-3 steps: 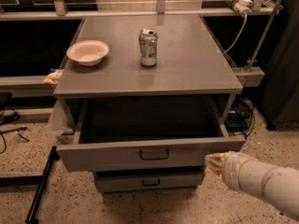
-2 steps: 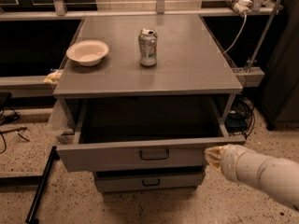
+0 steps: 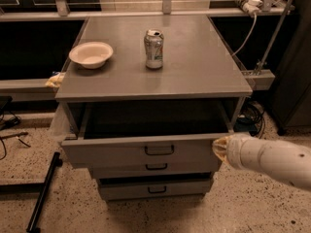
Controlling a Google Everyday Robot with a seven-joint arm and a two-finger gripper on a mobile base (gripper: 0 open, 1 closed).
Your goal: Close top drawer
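The top drawer (image 3: 121, 154) of the grey metal cabinet stands pulled out, its dark inside showing under the cabinet top. Its flat front has a small dark loop handle (image 3: 159, 150) at centre. My gripper (image 3: 221, 149), a yellowish tip on a white arm coming in from the lower right, is against the right end of the drawer front. The middle drawer (image 3: 126, 169) and the bottom drawer (image 3: 156, 189) sit below with the same handles, further in.
A white bowl (image 3: 91, 54) and a soda can (image 3: 154, 49) stand on the cabinet top (image 3: 204, 67). A black bar (image 3: 43, 193) lies on the speckled floor at left. Cables (image 3: 250, 115) and a metal frame are at right.
The gripper has moved forward against the drawer's right end. The top drawer has slid partly in, and the middle drawer's front now shows below it.
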